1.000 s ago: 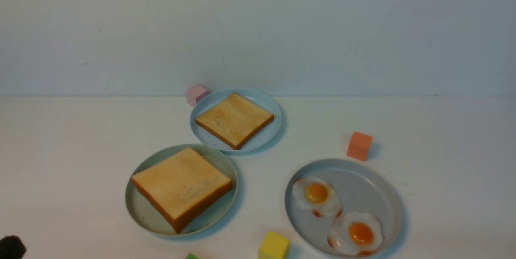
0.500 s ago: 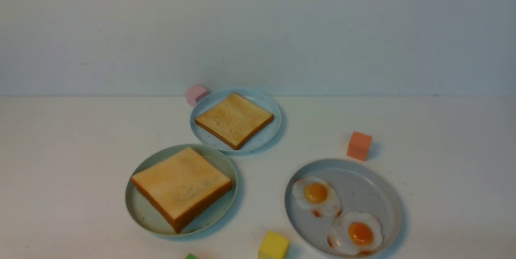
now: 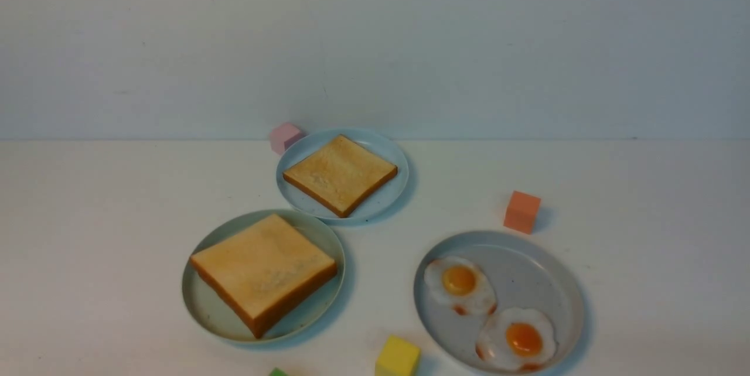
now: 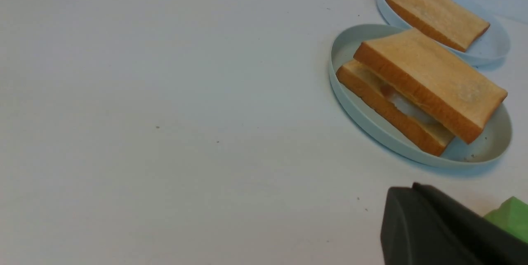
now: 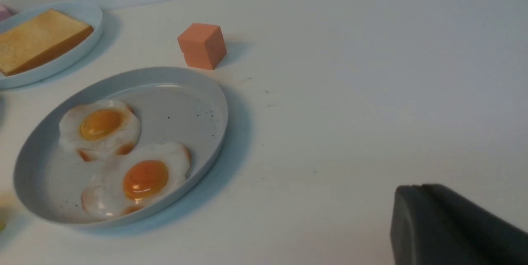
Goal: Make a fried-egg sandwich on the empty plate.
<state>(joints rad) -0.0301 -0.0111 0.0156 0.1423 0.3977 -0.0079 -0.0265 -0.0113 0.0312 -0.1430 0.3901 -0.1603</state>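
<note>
Nearest the robot, at the front edge of the white table (image 3: 105, 235): a yellow block (image 3: 398, 357) and the corner of a green block (image 3: 278, 372). Just behind, to the right: a large grey speckled plate (image 3: 551, 273) carrying two fried eggs (image 3: 460, 285) (image 3: 517, 339) side by side, edges touching or nearly so. To the left at about the same depth: the mint-green plate (image 3: 205, 311) with the fried-egg sandwich (image 3: 263, 270) lying on it, top slice skewed over the bottom one, a strip of egg white showing between the two in the left wrist view (image 4: 406, 106). Farther back, right: an orange block (image 3: 521, 211), just beyond the grey plate's rim. Farther still, centre: a small pale blue plate (image 3: 381, 144) holding a single toast slice (image 3: 340, 174), its near rim touching or almost touching the green plate. Farthest: a pink block (image 3: 285, 136) against the blue plate's rim. Only a dark sliver of the left gripper (image 4: 445, 232) and of the right gripper (image 5: 449, 228) in the wrist views, both clear of everything; released or clenched, cannot tell for either.
</note>
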